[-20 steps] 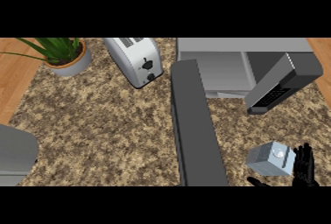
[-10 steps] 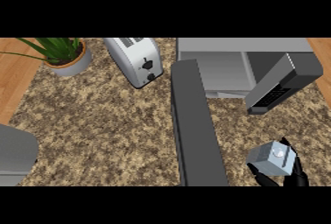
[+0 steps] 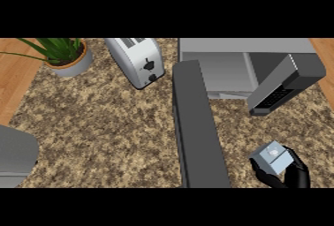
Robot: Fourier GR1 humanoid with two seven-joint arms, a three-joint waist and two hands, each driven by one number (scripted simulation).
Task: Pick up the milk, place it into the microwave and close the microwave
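So my right hand [image 3: 287,174] has its fingers and thumb curled around the milk [image 3: 272,156], a small carton sitting near the bottom right of the speckled surface [image 3: 111,128]. Can't honestly tell if the carton's off the surface yet or just gripped.

The microwave [image 3: 241,62] is up at the back with its door [image 3: 282,86] swung open toward me on the left side, and the opening looks free. If I were giving tips for this bit: lift straight up first so the carton doesn't drag, then go forward and a little left, keeping clear of the door's edge, because that thing sticks right out into my path. Keep the carton upright the whole way in.

My left hand isn't in view, just a grey bit of something [image 3: 16,156] at the left edge.
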